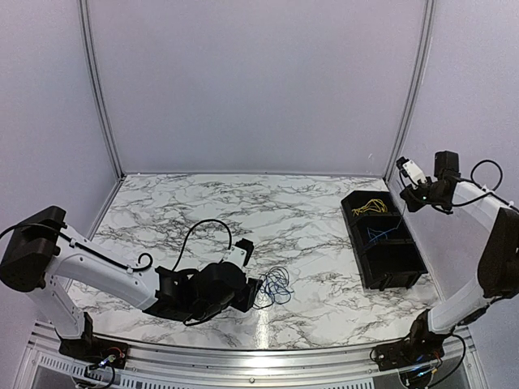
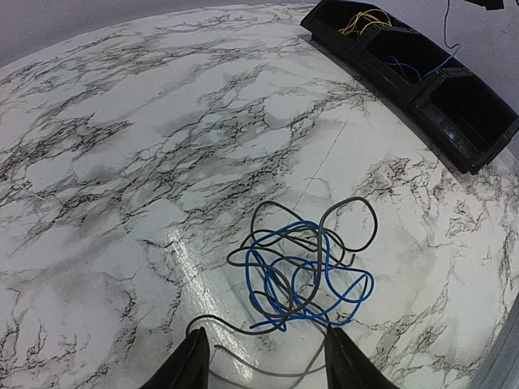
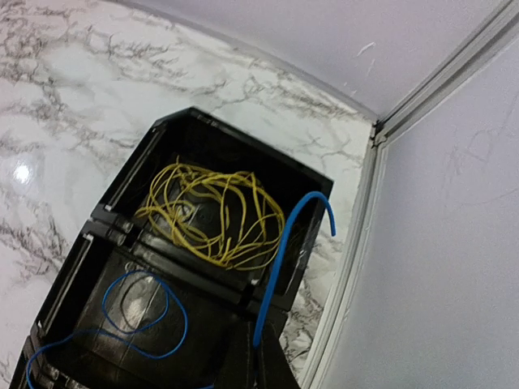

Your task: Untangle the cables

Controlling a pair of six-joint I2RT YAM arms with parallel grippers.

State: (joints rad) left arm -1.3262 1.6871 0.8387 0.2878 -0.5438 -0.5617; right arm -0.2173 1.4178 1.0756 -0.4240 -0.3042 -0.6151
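A tangle of thin blue and black cables [image 1: 276,285] lies on the marble table; it also shows in the left wrist view [image 2: 304,271]. My left gripper [image 1: 256,293] is low, just left of the tangle, open [image 2: 268,365], with a loose black strand lying between its fingers. My right gripper [image 1: 415,194] is raised over the black bin [image 1: 409,279], shut on one blue cable [image 3: 284,259] that hangs into the bin's middle compartment. Yellow cables [image 3: 215,215] fill the far compartment.
The bin [image 3: 203,121] has three compartments and stands at the table's right side, near the right wall [image 1: 454,97]. The near compartment [image 2: 466,109] looks empty. The booth's back wall and metal corner posts [image 1: 101,89] bound the table.
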